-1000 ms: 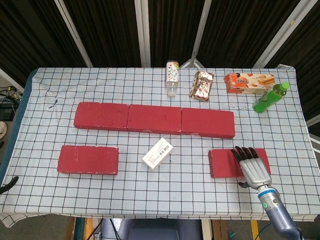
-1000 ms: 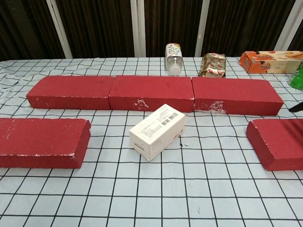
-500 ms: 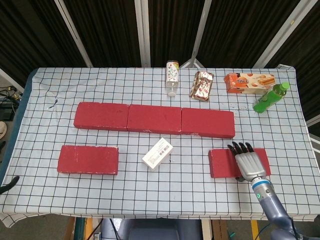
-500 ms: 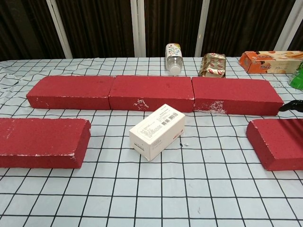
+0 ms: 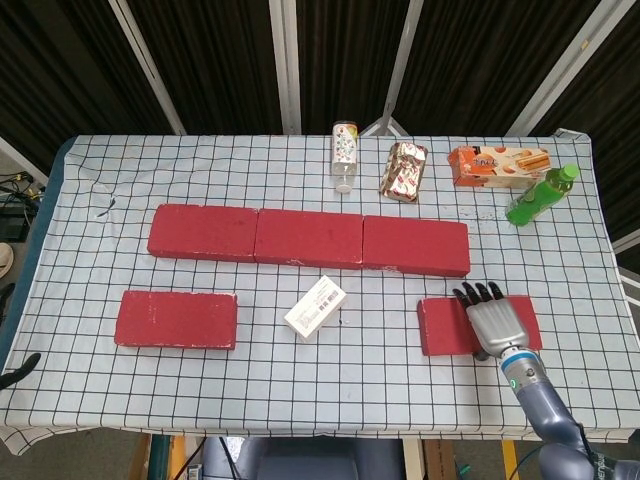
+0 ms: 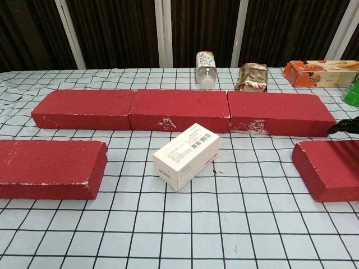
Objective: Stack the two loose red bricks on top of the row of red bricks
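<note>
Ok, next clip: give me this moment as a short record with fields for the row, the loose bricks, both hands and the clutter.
row: three red bricks end to end, nothing stacked on them
left loose brick: flat on the table, untouched
right loose brick: flat on the table, under the right hand
right hand: over the right loose brick, fingers stretched toward the row; contact unclear
left hand: not in view
clutter: white box, bottle, foil pack, orange box, green bottle

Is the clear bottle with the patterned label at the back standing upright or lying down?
Lying down: the clear bottle rests lengthwise on the table, white cap pointing toward the row of red bricks.
</note>
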You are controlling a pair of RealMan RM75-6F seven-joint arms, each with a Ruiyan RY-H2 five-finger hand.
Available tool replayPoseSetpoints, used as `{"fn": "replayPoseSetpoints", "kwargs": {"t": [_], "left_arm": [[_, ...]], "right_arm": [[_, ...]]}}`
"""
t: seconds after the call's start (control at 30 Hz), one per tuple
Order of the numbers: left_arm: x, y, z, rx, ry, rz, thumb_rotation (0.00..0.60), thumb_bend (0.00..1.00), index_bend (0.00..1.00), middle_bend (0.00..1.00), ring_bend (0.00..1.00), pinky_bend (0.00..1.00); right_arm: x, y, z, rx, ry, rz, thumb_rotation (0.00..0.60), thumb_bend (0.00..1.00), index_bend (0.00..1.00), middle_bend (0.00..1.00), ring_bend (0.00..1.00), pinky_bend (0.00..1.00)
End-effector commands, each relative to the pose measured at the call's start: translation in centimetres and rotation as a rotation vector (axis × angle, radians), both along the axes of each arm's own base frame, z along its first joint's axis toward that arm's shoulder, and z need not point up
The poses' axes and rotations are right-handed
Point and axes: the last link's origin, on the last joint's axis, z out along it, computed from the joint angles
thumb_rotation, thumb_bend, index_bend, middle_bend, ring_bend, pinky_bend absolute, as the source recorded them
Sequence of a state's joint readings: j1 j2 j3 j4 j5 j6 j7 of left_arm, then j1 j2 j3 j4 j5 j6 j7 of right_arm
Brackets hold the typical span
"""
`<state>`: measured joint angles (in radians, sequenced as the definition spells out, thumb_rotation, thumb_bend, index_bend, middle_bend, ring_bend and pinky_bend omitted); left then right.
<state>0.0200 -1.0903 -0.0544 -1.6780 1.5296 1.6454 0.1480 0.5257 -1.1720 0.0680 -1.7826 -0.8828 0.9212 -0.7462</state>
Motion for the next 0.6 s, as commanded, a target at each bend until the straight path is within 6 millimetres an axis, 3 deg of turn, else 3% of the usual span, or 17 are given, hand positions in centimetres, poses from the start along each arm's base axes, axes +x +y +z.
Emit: {"fn": "replayPoseSetpoints", "kwargs": {"t": [0.03,0.37,0.6], "left_arm": [[0.0,0.0,0.0,0.0,0.001,0.001,0.6,0.22,0.05,0.0,0.0,0.03],[0.0,0.0,0.0,-0.001,0.0,0.003,0.6,0.22,0.05,0.0,0.0,0.03],[-0.1,0.0,0.0,-0.002,-0.002,0.004,0.6,0.22,0.06,0.0,0.0,0.03]], "right_arm": [[0.5,-0.2,-0.1,0.024,0.025,0.003,0.6,0.16,0.0,0.0,0.0,0.0],[1.5,-0.5,-0.3,0.056,0.06,-0.02,0.6,0.16,0.0,0.0,0.0,0.0],[1.2,-0.7,-0.7,0.067,0.056,-0.052,0.6,0.16,0.0,0.0,0.0,0.0]]}}
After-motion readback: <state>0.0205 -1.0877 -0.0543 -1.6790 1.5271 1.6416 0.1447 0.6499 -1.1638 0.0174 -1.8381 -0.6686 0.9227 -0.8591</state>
